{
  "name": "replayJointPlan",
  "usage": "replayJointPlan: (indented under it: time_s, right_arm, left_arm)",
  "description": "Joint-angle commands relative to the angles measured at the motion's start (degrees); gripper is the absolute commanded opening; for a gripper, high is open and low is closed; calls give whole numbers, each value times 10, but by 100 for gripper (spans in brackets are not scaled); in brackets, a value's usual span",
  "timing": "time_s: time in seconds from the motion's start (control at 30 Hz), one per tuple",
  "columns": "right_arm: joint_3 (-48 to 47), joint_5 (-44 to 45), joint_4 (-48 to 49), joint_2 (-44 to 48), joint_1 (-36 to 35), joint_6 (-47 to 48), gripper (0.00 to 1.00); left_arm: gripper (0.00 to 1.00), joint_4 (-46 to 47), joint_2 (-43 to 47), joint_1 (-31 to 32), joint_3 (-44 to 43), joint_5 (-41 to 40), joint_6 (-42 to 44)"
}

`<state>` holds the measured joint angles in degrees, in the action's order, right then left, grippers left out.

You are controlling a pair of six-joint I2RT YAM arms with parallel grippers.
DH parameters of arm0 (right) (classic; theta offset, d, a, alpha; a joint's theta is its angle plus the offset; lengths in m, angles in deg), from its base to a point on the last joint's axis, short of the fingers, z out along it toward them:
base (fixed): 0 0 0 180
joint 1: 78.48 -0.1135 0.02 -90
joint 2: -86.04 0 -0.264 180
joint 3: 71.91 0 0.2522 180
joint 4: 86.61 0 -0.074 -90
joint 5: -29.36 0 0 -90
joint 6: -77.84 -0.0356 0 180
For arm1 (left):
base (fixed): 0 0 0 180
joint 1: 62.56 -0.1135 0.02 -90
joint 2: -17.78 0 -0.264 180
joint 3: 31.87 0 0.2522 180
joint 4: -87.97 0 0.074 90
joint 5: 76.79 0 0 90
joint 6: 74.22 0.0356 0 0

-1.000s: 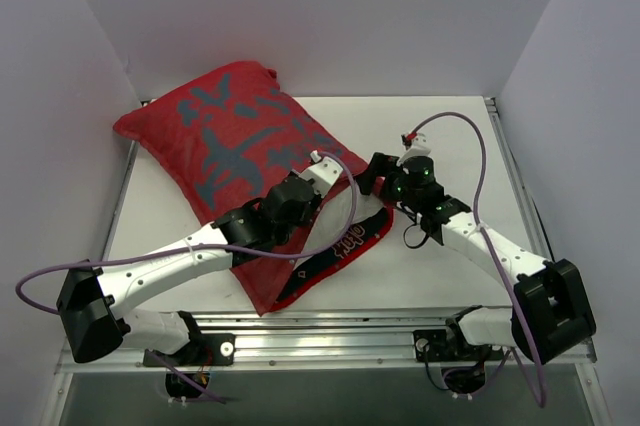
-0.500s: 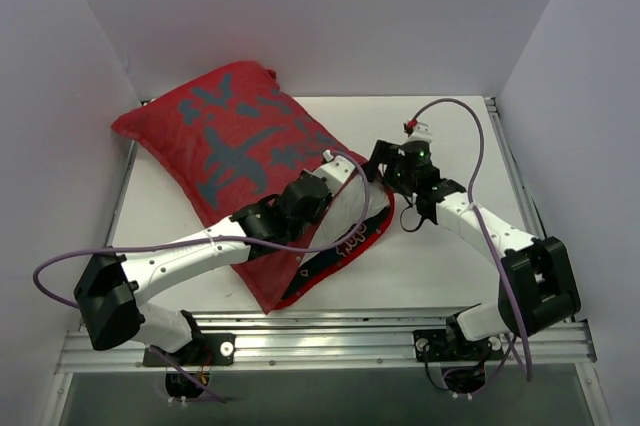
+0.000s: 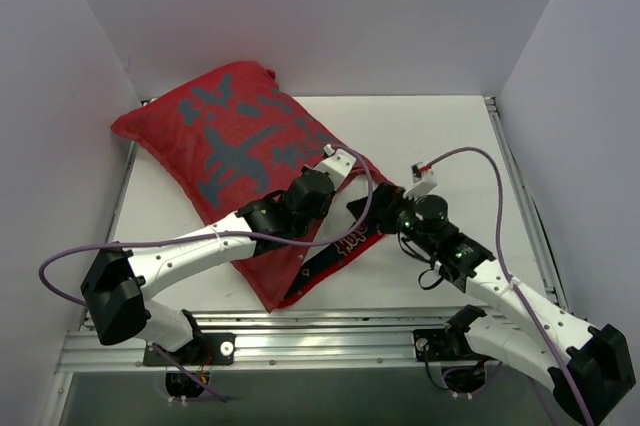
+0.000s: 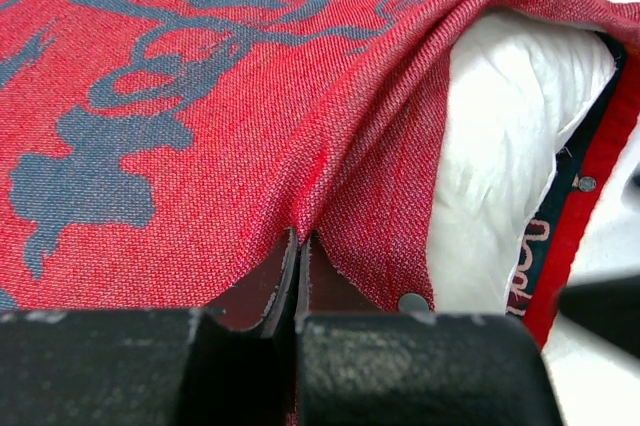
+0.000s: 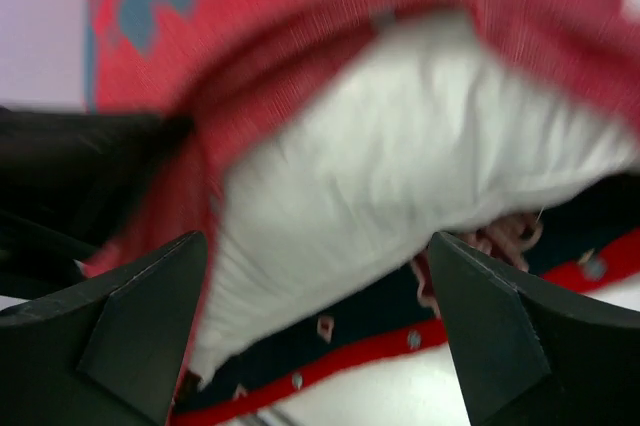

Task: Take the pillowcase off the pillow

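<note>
The red pillowcase [image 3: 230,141] with grey marks lies across the table's left and middle, stuffed full. My left gripper [image 3: 342,164] is shut on a fold of its upper edge [image 4: 298,246] beside the mouth. The white pillow [image 4: 500,116] bulges out of that mouth. In the top view the pillow is only partly hidden inside the cloth. My right gripper [image 3: 368,208] stands open just in front of the mouth. Its fingers [image 5: 140,316] flank the exposed pillow [image 5: 400,146] without touching it, and red cloth [image 5: 300,6] arches over the top.
The case's dark inner flap [image 3: 345,241], with a red snap-studded hem [image 5: 400,341], lies flat on the white table [image 3: 450,136] under the mouth. A metal rail [image 3: 330,331] runs along the near edge. Walls close in left, back and right.
My right arm has swung from the far right side down toward the near side and now faces the case's mouth. My left gripper has drawn the pinched edge slightly right and back.
</note>
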<state>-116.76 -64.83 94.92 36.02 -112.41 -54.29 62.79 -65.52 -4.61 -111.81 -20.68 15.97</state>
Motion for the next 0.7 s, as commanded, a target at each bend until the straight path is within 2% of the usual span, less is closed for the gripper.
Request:
replayJointPlan:
  time_s: [0.0,0.13,0.37,0.53,0.67]
  right_arm:
    - [54,-52,91,-30,-22,-83,88]
    - [77,-79,151,-67,-29,-95,89]
    - [96,-156,313,-157,-32,-113,96]
    - [84,-174,349,-212,-37,-117,99]
    - [85,-194,415,-264,-43,-136,100]
  left_arm:
    - [2,26,0,-6,-37,-25,-4]
    - [2,28,10,-11,-42,-28,-4]
    - [2,23,10,-14,-49,-17,-4]
    - [2,23,10,-15,-50,-21,-4]
    - [2,25,10,-16,-48,-17,-6]
